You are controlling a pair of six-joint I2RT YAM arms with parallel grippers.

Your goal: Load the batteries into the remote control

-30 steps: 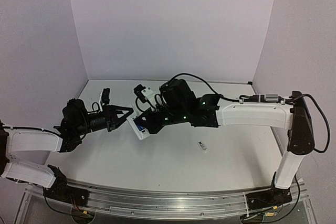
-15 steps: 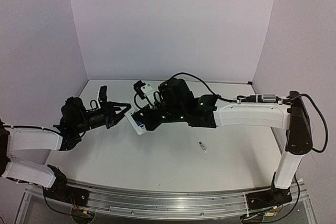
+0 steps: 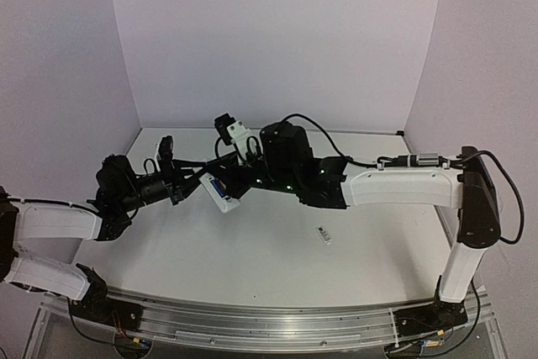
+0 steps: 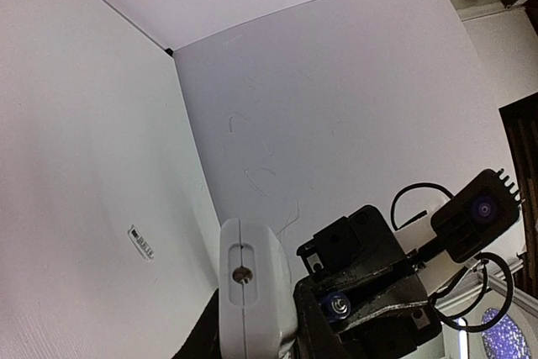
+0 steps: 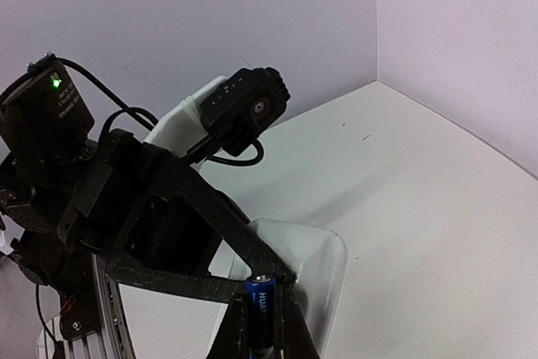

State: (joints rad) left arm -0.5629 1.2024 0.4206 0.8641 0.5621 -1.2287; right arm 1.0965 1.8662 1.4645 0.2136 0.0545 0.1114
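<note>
My left gripper point(image 3: 200, 182) is shut on the white remote control point(image 3: 224, 197) and holds it above the table, and a blue patch shows on its upturned side. The left wrist view looks along the remote's end point(image 4: 245, 279), which sits between that gripper's point(image 4: 252, 344) fingers. My right gripper point(image 3: 239, 181) is shut on a blue battery point(image 5: 261, 307). The battery's pale tip stands right at the remote's edge point(image 5: 315, 262), under a left finger. The same battery point(image 4: 334, 305) shows end-on beside the remote. Another blue battery lies in the remote's compartment.
A small white cover piece point(image 3: 324, 234) lies on the white table point(image 3: 277, 266) in front of the right arm; it also shows as a cover piece point(image 4: 141, 241) in the left wrist view. Purple walls close in the back and sides.
Both grippers and the remote have drifted a little toward the back left. The right gripper has stayed close against the remote with the battery in it.
</note>
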